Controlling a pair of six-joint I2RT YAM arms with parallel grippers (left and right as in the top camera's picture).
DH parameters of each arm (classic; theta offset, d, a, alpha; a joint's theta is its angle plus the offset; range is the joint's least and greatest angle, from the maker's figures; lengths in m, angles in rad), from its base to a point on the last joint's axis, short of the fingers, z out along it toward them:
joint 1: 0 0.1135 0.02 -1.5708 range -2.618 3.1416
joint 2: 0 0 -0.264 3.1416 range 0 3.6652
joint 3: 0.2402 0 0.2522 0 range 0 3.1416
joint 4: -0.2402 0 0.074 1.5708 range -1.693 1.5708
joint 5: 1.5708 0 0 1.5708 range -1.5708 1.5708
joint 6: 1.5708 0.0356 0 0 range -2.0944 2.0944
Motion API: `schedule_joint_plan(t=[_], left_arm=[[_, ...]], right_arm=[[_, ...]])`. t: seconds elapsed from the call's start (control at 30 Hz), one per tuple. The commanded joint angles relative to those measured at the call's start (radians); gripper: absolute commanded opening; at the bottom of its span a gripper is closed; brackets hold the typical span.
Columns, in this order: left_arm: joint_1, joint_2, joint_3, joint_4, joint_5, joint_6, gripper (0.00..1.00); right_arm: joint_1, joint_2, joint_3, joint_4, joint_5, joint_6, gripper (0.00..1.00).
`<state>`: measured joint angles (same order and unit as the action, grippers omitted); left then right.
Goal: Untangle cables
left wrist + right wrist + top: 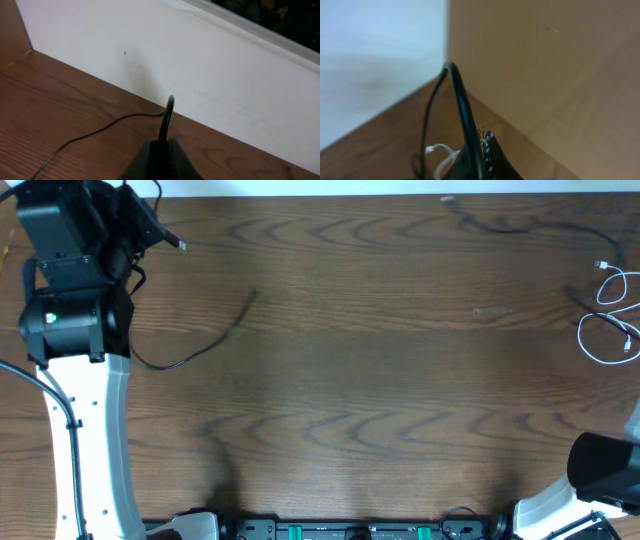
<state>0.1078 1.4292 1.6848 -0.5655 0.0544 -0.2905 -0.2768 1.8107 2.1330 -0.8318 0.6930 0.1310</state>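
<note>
Apparently most of the untangling was already behind you. Still, a black cable (200, 352) crossed the white cable's loops at the right, as seen from overhead.

Your left end effector (161, 147) was clenched on one end of the black cable (100, 129). A short, stiff stub stood up from between the fingers. The thin cord dropped away from the stub to the end effector's left and trailed back across the wood. From overhead, its loose run curved beside the left arm, then slanted out toward the middle of the counter, so its long axis ran diagonally away from the end effector. The free tip pointed toward the far edge.

The white cable sat in loose loops with no single long axis. Its plug end pointed toward the middle of the counter.

In the wrist view, a sliver of the white cable (440, 151) showed just below and left of your right end effector (482, 150). A black arch of cord (457, 97) rose over the fingers, and you could not tell from these views what it belonged to. That end effector was clenched.

What seemed left was to lay the black cable out straight, let go of it, and perhaps open up the white loops.
</note>
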Motion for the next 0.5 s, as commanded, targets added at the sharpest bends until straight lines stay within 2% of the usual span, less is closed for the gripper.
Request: schedule_joint_plan(t=[0.0, 0.03, 0.07, 0.1, 0.13, 0.17, 0.2, 0.33, 0.47], left_arm=[[-0.014, 0.03, 0.02, 0.002, 0.006, 0.009, 0.07], [-0.016, 0.036, 0.02, -0.001, 0.007, 0.009, 0.08], [-0.018, 0.041, 0.02, -0.003, 0.006, 0.009, 0.08], [-0.021, 0.047, 0.02, -0.006, 0.006, 0.01, 0.07], [-0.023, 0.051, 0.02, -0.007, 0.007, 0.01, 0.07], [-0.026, 0.054, 0.02, -0.008, 0.006, 0.01, 0.07], [-0.026, 0.057, 0.02, -0.01, 0.007, 0.01, 0.07], [-0.032, 0.058, 0.02, -0.01, 0.014, 0.009, 0.07], [-0.047, 0.058, 0.02, -0.011, 0.018, 0.01, 0.08]], right_arm=[[-0.045, 0.05, 0.01, -0.038, 0.082, 0.063, 0.01], [-0.052, 0.065, 0.01, -0.052, 0.067, 0.068, 0.01], [-0.059, 0.084, 0.01, -0.066, 0.043, 0.071, 0.08], [-0.064, 0.102, 0.01, -0.08, 0.017, 0.071, 0.23], [-0.066, 0.119, 0.01, -0.093, -0.008, 0.071, 0.56], [-0.068, 0.134, 0.01, -0.106, -0.033, 0.071, 0.82], [-0.068, 0.146, 0.01, -0.119, -0.061, 0.071, 0.99], [-0.067, 0.162, 0.01, -0.142, -0.231, 0.046, 0.99], [-0.055, 0.145, 0.01, -0.138, -0.538, -0.098, 0.99]])
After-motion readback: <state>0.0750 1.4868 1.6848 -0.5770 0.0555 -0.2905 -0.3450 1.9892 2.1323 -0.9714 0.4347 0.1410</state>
